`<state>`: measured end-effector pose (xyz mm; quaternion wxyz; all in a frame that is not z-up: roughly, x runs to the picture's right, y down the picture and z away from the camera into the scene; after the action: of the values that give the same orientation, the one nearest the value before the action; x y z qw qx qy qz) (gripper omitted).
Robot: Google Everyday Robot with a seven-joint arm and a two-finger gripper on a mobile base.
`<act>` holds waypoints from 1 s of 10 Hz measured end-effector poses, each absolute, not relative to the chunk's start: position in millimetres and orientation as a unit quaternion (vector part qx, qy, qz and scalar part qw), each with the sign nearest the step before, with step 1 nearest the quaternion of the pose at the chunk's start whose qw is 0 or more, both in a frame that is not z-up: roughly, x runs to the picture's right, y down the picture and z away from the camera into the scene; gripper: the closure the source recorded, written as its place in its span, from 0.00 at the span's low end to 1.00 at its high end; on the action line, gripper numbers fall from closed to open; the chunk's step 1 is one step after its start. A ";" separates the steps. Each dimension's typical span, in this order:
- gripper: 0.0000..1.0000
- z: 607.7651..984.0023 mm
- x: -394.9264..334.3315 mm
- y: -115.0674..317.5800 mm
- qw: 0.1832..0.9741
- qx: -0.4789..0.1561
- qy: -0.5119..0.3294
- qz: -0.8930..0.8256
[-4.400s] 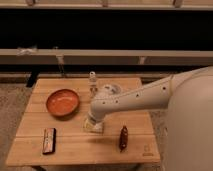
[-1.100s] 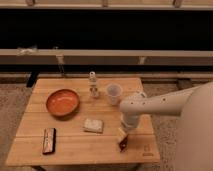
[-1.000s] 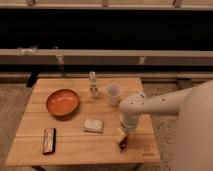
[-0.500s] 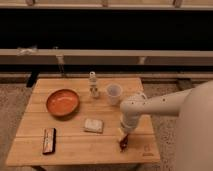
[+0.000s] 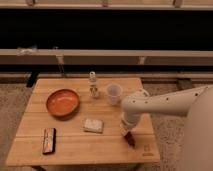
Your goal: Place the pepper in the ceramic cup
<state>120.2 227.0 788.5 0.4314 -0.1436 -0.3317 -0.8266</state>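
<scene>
The dark reddish-brown pepper [image 5: 130, 139] is held in my gripper over the wooden table [image 5: 70, 145] near its front right corner. My gripper [image 5: 126, 132] points down right over the pepper's far end and hides part of it. The white ceramic cup [image 5: 114, 93] stands upright behind the gripper, near the middle right of the table. The white arm reaches in from the right.
An orange bowl [image 5: 63, 102] sits at the left. A slim clear bottle [image 5: 93, 84] stands left of the cup. A small pale flat object [image 5: 93, 125] lies in the middle. A dark rectangular bar [image 5: 49, 140] lies at the front left. A rail runs behind the table.
Earlier the arm stretched over the table's middle near the pale object. It has since moved right and down to the pepper. Over the last second the gripper closed on the pepper.
</scene>
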 end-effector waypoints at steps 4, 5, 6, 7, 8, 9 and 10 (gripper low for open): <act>0.86 795.1 140.3 190.6 0.428 -0.133 -0.311 -0.838; 0.86 799.5 144.5 179.9 0.430 -0.124 -0.307 -0.840; 0.86 804.9 149.8 164.1 0.431 -0.111 -0.302 -0.843; 0.86 810.1 156.2 143.9 0.432 -0.095 -0.296 -0.846; 0.86 812.5 160.8 129.1 0.432 -0.084 -0.291 -0.849; 0.86 814.5 164.5 115.2 0.432 -0.074 -0.287 -0.852; 0.86 817.6 170.4 87.4 0.429 -0.051 -0.283 -0.857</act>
<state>170.4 87.4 817.6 0.4287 -0.0512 -0.2825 -0.8566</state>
